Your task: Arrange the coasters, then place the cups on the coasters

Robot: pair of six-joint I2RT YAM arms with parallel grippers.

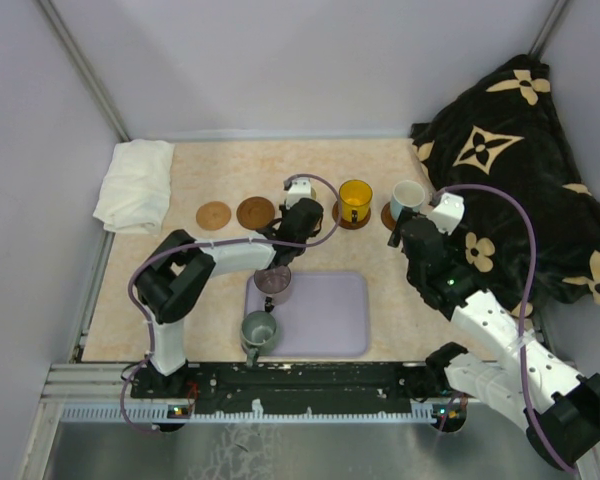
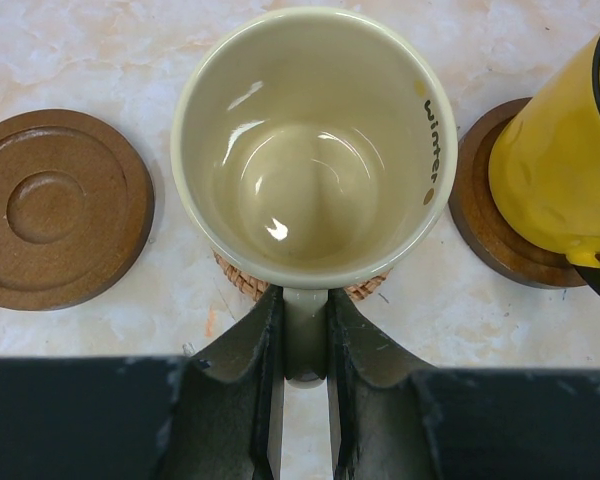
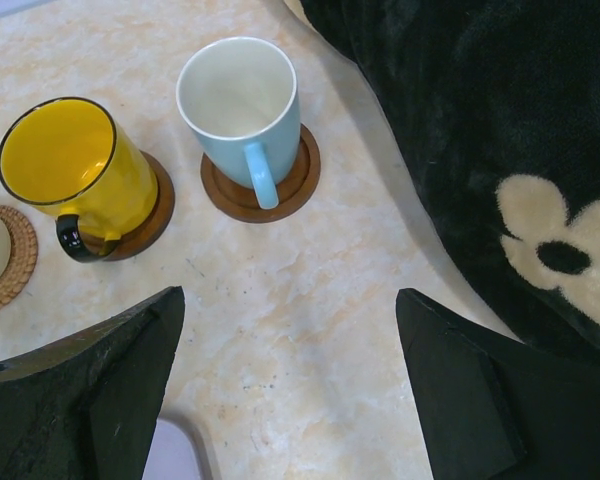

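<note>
The left gripper (image 2: 303, 305) is clamped on the handle of the cream cup (image 2: 310, 150), holding it upright over a woven tan coaster (image 2: 242, 282), resting on it or just above; I cannot tell which. A bare dark brown coaster (image 2: 60, 210) lies just to one side. On the other side, the yellow cup (image 2: 555, 160) stands on a second dark coaster (image 2: 478, 215). The right gripper (image 3: 288, 300) hovers with jaws wide apart, holding nothing, near the white and blue cup (image 3: 240, 105), already seated. The purple cup (image 1: 274, 283) and grey-green cup (image 1: 259, 332) wait at the lavender tray (image 1: 330, 320).
</note>
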